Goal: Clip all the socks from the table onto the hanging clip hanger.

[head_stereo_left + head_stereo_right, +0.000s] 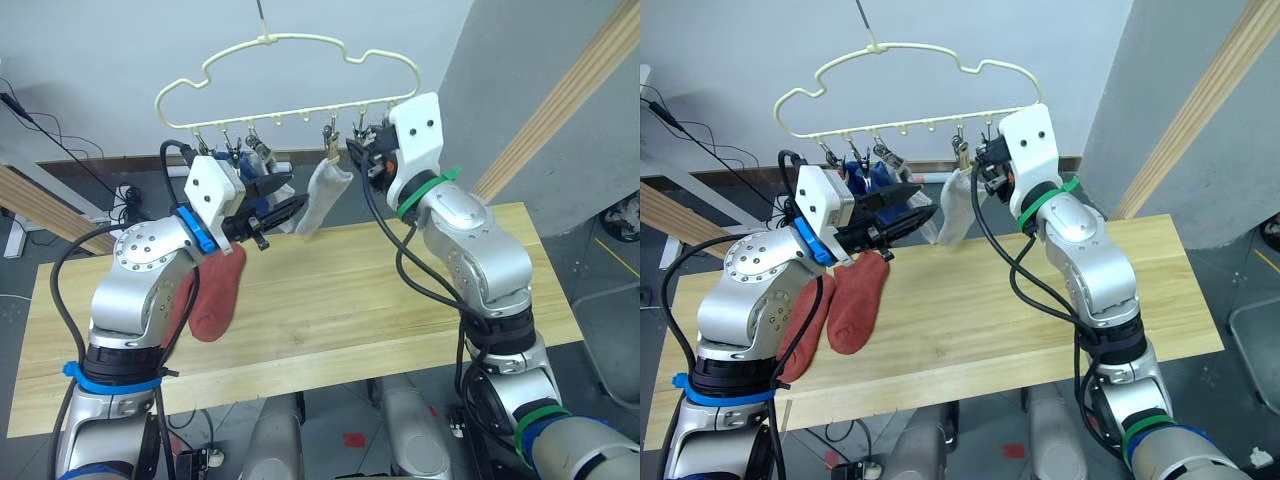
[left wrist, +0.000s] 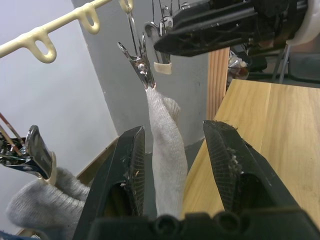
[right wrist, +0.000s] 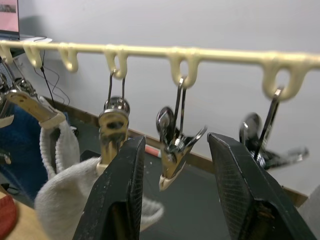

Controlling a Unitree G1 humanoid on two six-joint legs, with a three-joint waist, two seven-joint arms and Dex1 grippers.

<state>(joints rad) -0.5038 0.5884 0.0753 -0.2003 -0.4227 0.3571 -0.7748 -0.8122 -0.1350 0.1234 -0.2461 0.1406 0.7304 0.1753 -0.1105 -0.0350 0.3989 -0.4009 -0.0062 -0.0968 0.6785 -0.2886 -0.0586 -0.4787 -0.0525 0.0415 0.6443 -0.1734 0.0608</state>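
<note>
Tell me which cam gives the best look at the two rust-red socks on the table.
Right eye view: both rust-red socks lie side by side on the table, only partly covered by the left arm. Left eye view shows one of them whole, the arm hiding most of the other. Right wrist view catches a red sliver at its edge.

The left arm is bent and lifted, with its wrist turned so the left gripper [image 1: 285, 212] points across toward the right side; its two black fingers [image 2: 129, 170] are spread apart; the right arm reaches up high from a bent elbow; the right gripper [image 3: 175, 195] is raised too, its fingers [image 3: 239, 185] held partly open.
</note>
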